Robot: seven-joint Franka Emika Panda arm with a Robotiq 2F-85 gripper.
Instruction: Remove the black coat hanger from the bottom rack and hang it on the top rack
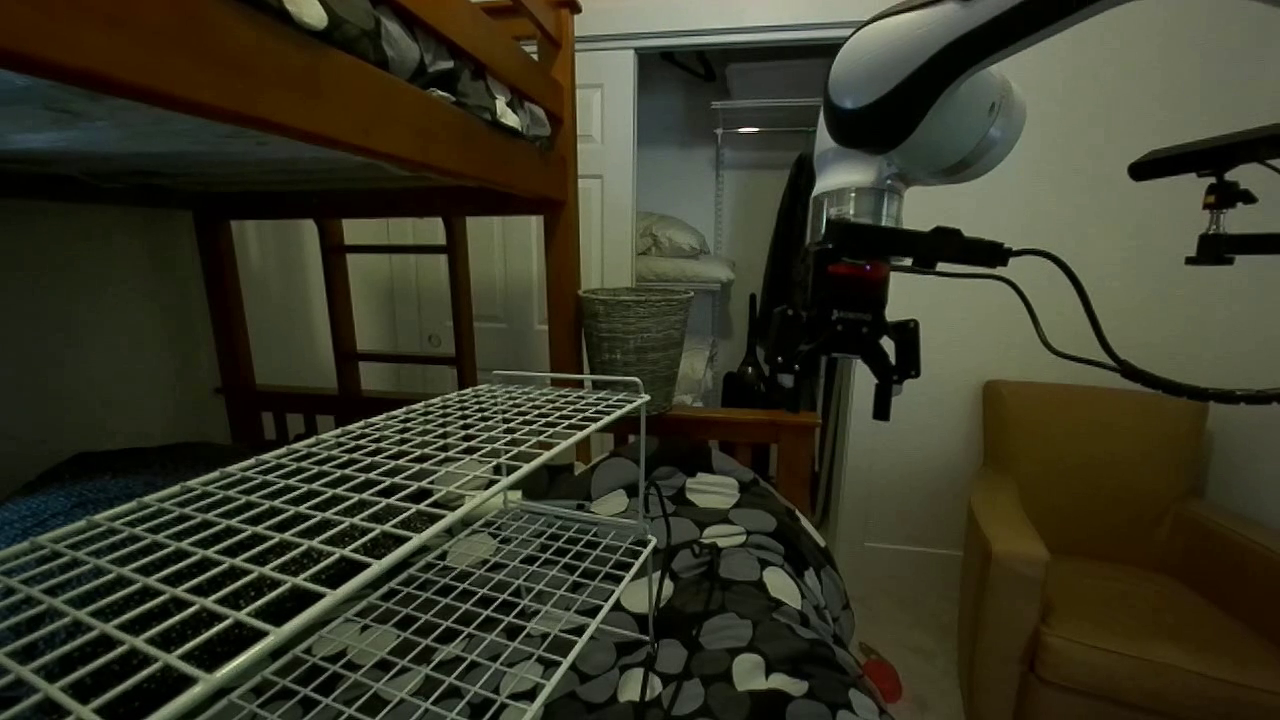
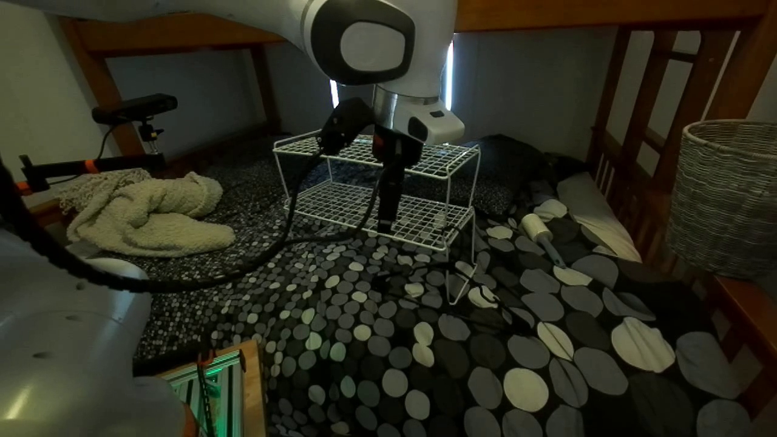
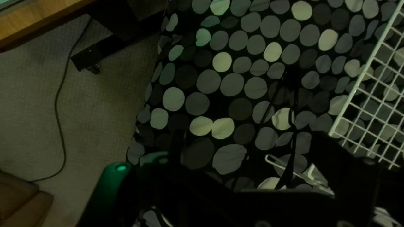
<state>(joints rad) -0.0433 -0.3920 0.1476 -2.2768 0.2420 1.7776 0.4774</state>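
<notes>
A white two-tier wire rack stands on the polka-dot bedding. Its top rack [image 1: 400,470] [image 2: 455,161] and bottom rack [image 1: 560,580] [image 2: 425,212] show in both exterior views. The black coat hanger [image 1: 664,505] hangs at the near end of the bottom rack; it is thin and partly lost against the dark fabric. In the wrist view the hanger [image 3: 292,142] lies below and between the fingers, right of centre. My gripper [image 1: 838,388] is open and empty, above and apart from the hanger and rack. Its fingers also show in the wrist view [image 3: 247,138].
A wicker basket [image 1: 640,335] stands by the wooden bunk frame [image 1: 562,250]. The upper bunk hangs over the bed. A lint roller [image 2: 537,230] and cream blanket [image 2: 152,212] lie on the bed. A yellow armchair [image 1: 1110,500] stands nearby. The arm's black cable [image 2: 212,282] loops before the rack.
</notes>
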